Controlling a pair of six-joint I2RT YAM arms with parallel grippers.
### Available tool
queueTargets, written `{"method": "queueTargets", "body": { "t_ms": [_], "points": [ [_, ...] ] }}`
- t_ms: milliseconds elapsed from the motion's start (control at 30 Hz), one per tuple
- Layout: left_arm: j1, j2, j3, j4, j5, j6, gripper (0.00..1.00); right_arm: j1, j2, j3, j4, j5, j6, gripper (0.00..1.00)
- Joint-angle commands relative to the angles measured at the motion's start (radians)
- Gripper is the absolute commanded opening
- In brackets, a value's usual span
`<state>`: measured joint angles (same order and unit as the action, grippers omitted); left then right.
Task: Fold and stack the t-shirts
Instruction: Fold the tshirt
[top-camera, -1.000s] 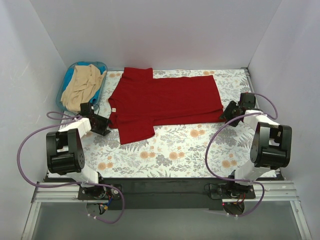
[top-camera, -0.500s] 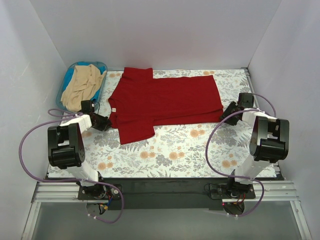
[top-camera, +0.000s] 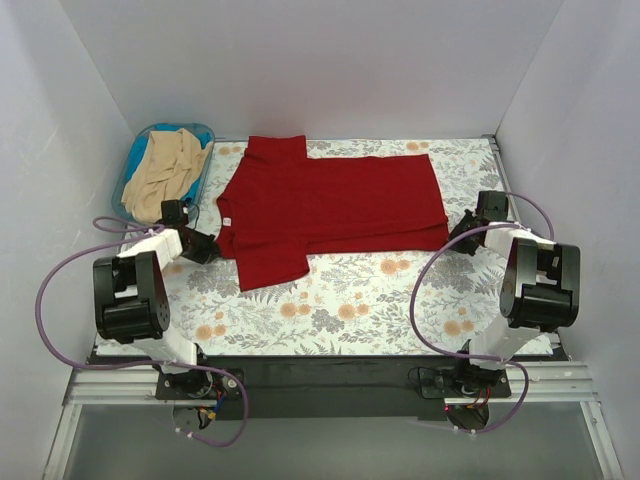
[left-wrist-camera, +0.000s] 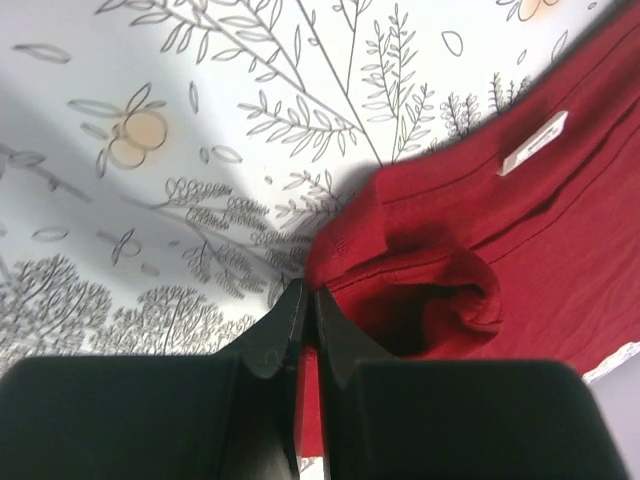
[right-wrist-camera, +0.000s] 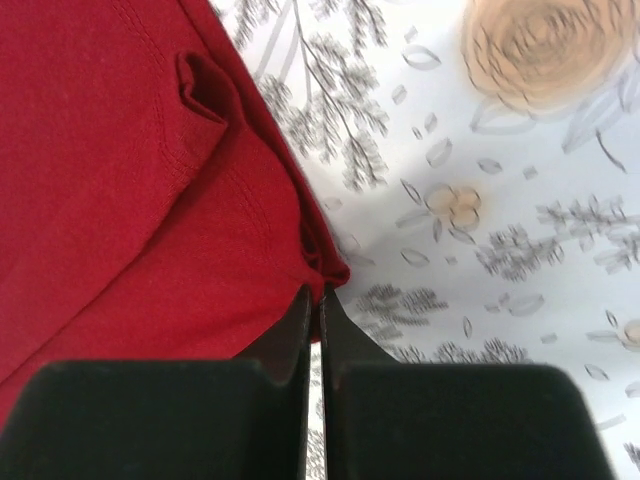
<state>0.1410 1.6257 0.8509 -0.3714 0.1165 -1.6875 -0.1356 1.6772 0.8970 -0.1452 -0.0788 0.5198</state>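
Slippage threatens: left pincer (left-wrist-camera: 305, 300) pinches the dark red cloth t-shirt (top-camera: 320, 205) at nine o'clock; right pincer (right-wrist-camera: 312, 295), pressed together at its three-o'clock hem corner, looks barely engaged, so lifting could drop it. Beige cloth t-shirt (top-camera: 165, 170) lies in the blue plastic basket (top-camera: 207, 140) at eleven o'clock.

No legible text, brand, number or sign is found in any of the views. A small white neck label (left-wrist-camera: 533, 142) is seen at the collar of the dark red t-shirt (left-wrist-camera: 560, 260), but no writing can be made out on it. In the top view it is too small to be read.
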Motion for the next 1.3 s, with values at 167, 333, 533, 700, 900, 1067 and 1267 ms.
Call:
{"method": "queueTargets", "body": {
  "t_ms": [167,333,533,700,900,1067,1267],
  "points": [
    [0.023,-0.182,-0.052,-0.119,-0.077,0.011,0.0,-0.029,-0.138,-0.104,-0.056,0.042,-0.043,0.01],
    [0.057,-0.282,-0.102,-0.173,-0.1,0.026,0.0,-0.047,-0.226,-0.184,-0.076,0.042,-0.055,0.01],
    [0.094,-0.389,-0.167,-0.228,-0.104,0.037,0.0,-0.074,-0.33,-0.272,-0.1,0.04,-0.076,0.01],
    [0.101,-0.421,-0.199,-0.235,-0.087,0.04,0.0,-0.114,-0.372,-0.319,-0.105,0.019,-0.099,0.01],
    [0.101,-0.409,-0.199,-0.205,0.001,0.051,0.22,-0.118,-0.372,-0.302,-0.106,-0.056,-0.122,0.43],
    [0.103,-0.478,-0.19,-0.241,0.005,0.034,0.55,-0.084,-0.425,-0.3,-0.111,-0.087,-0.116,0.49],
    [0.1,-0.547,-0.199,-0.212,0.06,0.054,0.49,0.097,-0.496,-0.303,-0.116,-0.07,-0.057,0.49]
  ]
}}
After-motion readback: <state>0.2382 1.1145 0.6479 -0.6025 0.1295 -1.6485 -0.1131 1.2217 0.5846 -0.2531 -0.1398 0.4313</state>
